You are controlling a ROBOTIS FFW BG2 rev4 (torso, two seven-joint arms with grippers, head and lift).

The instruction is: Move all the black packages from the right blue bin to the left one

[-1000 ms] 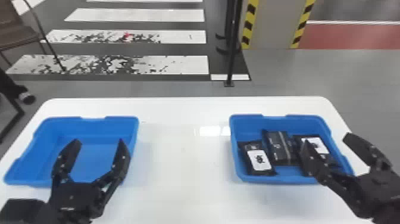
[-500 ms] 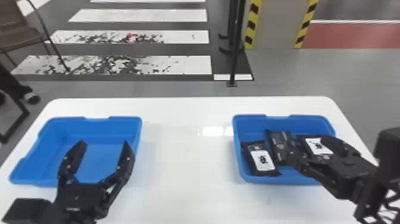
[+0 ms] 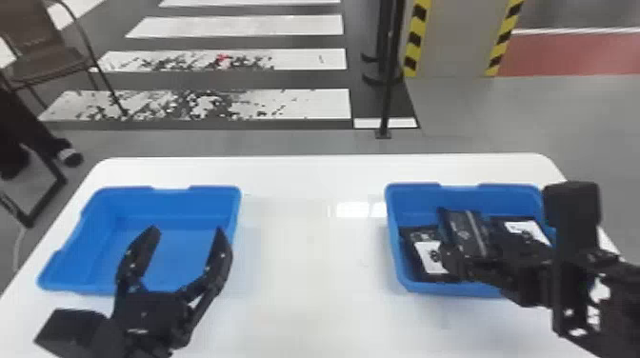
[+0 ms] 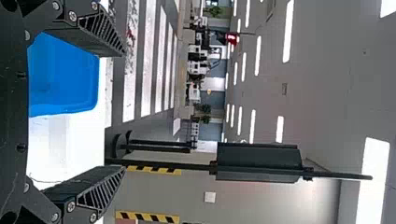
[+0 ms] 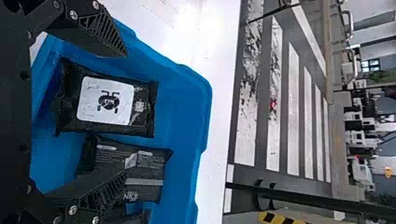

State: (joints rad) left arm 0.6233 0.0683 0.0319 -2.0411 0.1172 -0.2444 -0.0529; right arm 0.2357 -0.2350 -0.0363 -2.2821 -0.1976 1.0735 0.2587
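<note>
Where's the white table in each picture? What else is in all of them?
Head view: the white table is under the left blue bin and right blue bin.
Left wrist view: beside the left blue bin.
Right wrist view: between the right blue bin and the stripy floor.
Shared landmark: white floor stripes beyond the table.

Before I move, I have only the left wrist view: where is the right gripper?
Observer: The right gripper is at the right bin, over the packages.
Operator: Are its fingers open?
Observer: Yes, spread apart; the right wrist view shows one in front of the striped package.
Operator: What lies next to that package?
Observer: On its left, a white-labelled package; the head view shows another white-labelled package on its right.
</note>
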